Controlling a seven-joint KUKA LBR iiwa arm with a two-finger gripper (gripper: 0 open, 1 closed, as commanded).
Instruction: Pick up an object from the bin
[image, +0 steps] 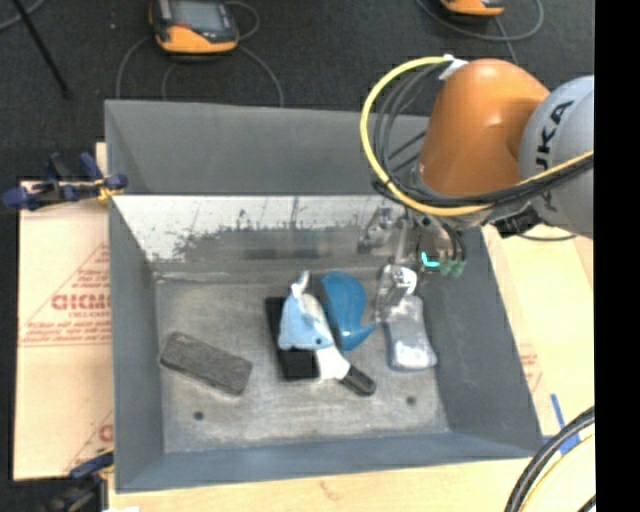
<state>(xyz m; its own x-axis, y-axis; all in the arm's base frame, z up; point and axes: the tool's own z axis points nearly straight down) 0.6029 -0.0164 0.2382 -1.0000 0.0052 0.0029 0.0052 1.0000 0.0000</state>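
My gripper (395, 290) hangs over the right half of the bin, its fingers pointing down. Directly under it lies a clear plastic packet (407, 338) with something white inside. To its left sits a blue rounded scoop-like thing (345, 306), close to the fingertips. A light blue and white soft toy (303, 324) lies beside that, on top of a black flat block (291, 352). I see nothing held between the fingers.
A grey rectangular sponge-like block (206, 362) lies at the bin's lower left, apart from the others. A small dark cylinder (359, 381) sticks out below the toy. The arm with its orange cover and cables reaches in from the upper right.
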